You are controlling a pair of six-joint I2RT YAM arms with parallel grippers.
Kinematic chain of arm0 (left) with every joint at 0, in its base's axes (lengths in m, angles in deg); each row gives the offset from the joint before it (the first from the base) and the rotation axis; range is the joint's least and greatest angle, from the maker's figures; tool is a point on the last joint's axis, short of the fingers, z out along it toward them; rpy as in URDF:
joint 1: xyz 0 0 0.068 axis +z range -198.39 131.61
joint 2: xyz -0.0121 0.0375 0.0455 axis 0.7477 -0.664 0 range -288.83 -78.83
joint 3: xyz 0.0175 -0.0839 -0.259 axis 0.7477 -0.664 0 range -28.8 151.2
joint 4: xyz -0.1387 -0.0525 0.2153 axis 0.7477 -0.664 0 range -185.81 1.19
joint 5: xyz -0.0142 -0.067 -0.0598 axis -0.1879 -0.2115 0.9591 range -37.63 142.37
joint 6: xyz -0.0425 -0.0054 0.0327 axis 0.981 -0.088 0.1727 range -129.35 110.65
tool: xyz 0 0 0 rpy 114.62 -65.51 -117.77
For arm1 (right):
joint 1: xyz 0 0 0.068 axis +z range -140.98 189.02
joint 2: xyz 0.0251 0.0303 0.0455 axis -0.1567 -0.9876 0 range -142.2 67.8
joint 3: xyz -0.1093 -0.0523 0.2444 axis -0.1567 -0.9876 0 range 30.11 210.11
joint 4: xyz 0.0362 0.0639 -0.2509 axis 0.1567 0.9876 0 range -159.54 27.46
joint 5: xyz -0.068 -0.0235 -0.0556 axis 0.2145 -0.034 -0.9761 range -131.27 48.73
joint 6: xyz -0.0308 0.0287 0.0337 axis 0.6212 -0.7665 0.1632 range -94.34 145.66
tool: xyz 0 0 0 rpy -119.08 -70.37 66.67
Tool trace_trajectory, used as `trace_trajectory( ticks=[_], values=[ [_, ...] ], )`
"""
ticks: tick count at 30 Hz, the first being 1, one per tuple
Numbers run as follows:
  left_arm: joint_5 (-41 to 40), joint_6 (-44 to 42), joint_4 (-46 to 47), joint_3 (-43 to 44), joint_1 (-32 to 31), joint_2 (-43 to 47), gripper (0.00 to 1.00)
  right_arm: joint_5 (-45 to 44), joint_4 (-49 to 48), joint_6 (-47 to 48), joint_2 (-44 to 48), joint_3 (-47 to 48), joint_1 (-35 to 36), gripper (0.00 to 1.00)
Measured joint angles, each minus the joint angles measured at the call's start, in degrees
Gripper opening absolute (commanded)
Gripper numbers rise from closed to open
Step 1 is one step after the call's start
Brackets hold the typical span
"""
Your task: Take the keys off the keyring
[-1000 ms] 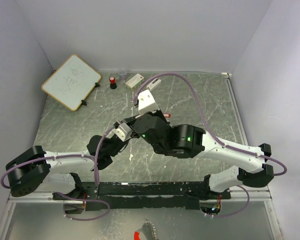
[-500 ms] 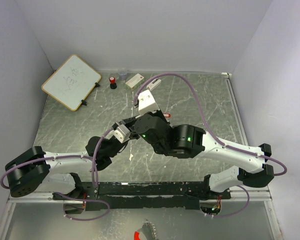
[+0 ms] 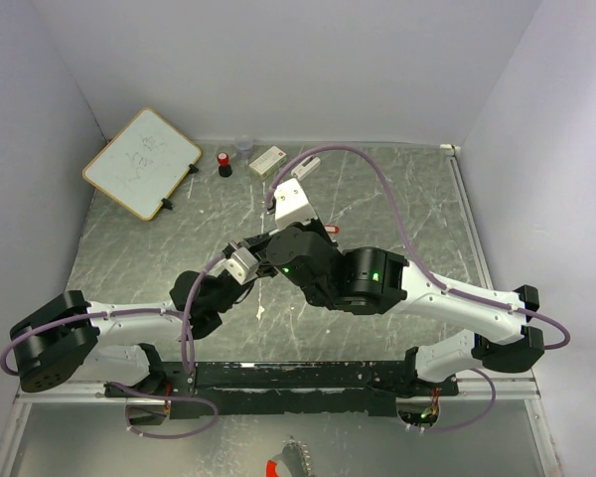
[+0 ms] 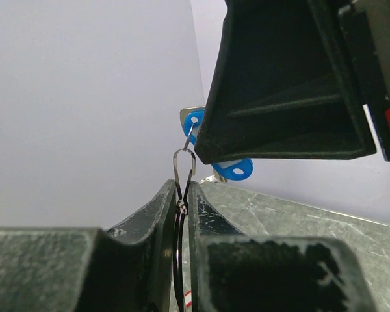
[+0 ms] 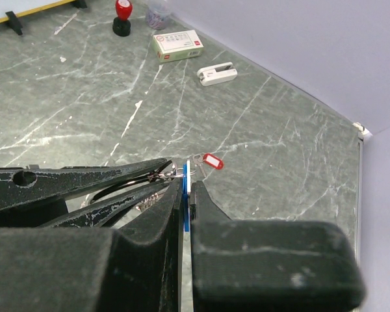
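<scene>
My left gripper (image 4: pixel 183 188) is shut on the keyring (image 4: pixel 182 170), a thin wire loop that sticks up from between its fingertips. The blue key (image 4: pixel 236 169) hangs from the ring by a small loop. My right gripper (image 5: pixel 188 183) is shut on the blue key (image 5: pixel 186 188), seen edge-on between its fingers. The two grippers meet above the table's middle, left (image 3: pixel 253 256) and right (image 3: pixel 271 250). The red key (image 5: pixel 211 160) lies on the table just beyond the fingertips, with a small metal loop on it; it also shows in the top view (image 3: pixel 326 230).
A whiteboard (image 3: pixel 141 162) stands at the back left. A red-capped black cylinder (image 3: pixel 223 162), a clear cup (image 3: pixel 243 146), a white box (image 3: pixel 267 159) and a small white block (image 3: pixel 308 164) sit along the back wall. Walls close in the table on three sides.
Almost nothing has changed. The left wrist has edged slightly toward the near left. Both grippers keep their hold.
</scene>
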Motion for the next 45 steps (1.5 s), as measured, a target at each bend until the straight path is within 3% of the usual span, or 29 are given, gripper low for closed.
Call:
trace_trajectory(
  ticks=[4, 28, 45],
  values=[
    [0.0, 0.11, -0.02, 0.0, 0.0, 0.0, 0.07, 0.0, 0.0, -0.02, 0.04, -0.09, 0.0, 0.0],
    [0.9, 1.16, -0.48, 0.0, 0.0, 0.11, 0.07, 0.0, 0.07, -0.46, 0.7, -0.72, 0.0, 0.0],
    [1.86, 4.33, -8.92, 1.79, 0.0, 3.34, 0.07, -0.94, 0.66, -0.48, 0.85, -0.83, 0.0, 0.0]
  ],
)
